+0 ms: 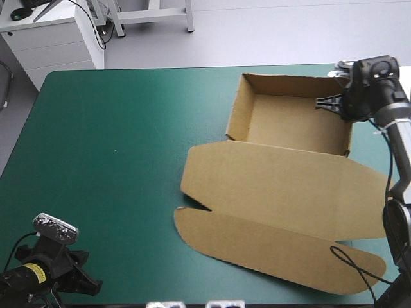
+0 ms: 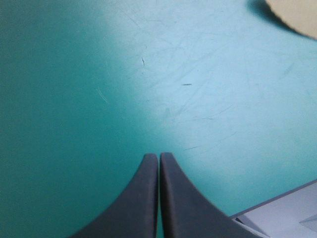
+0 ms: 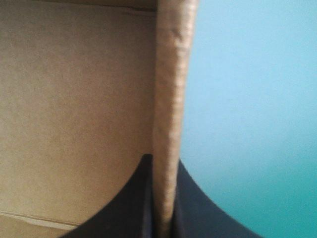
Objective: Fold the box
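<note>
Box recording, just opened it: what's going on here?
The right end effector is shut on the box, at its right wall. The box stands as an open tray at the far right of the teal-green cover, its lid lying flat toward the near edge. The left end effector, shut and empty, sits over bare cover at the near left.

One surface (image 1: 115,141) with a teal-green cover is carrying a single box (image 1: 282,186) of cut brown board. The box is standing as one open tray with four raised walls, and one lid is lying flat beside it in two panels. Two robot hands are showing at the surface, one left hand (image 1: 80,281) and one right hand (image 1: 331,104). Each is presenting two broad black fin-shaped fingers (image 2: 143,203), making four in all.
</note>
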Robot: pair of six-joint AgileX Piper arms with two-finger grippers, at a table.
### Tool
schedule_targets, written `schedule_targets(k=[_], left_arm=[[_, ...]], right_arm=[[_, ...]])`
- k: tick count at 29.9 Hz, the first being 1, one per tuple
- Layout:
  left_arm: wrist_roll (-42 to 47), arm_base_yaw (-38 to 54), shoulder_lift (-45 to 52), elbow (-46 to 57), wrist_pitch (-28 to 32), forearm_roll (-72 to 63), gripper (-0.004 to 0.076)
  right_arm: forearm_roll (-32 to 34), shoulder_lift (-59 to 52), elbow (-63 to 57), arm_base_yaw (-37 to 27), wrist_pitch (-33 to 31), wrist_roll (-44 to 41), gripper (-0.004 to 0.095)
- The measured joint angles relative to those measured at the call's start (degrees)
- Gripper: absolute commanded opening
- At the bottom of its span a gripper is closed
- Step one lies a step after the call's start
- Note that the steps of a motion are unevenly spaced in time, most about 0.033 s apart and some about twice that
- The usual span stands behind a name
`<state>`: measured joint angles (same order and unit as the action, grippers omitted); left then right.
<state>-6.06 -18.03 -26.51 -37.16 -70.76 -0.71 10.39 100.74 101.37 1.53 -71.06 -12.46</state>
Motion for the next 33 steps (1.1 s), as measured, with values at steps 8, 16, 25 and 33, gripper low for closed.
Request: schedule_targets(k=[8, 16, 25, 33], left_arm=[[0.0, 0.0, 0.0, 0.0, 0.0, -0.05, -0.0008], [0.0, 0.0, 0.0, 0.0, 0.0, -0.05, -0.0008], [0.0, 0.0, 0.0, 0.0, -0.06, -0.26, -0.0008], [0.0, 0.0, 0.0, 0.0, -0.06, -0.21, -0.0008]], right_arm=[[0.41, -0.56, 0.0, -18.59, -0.25, 5.22, -0.0017], [1.84, 1.84, 0.0, -27.59, -0.39, 5.37, 0.0254], [0.83, 3.28, 0.02, -27.79, -0.34, 6.58, 0.0472], [-0.37, 0.85, 0.02, -27.79, -0.28, 7.48, 0.0472]])
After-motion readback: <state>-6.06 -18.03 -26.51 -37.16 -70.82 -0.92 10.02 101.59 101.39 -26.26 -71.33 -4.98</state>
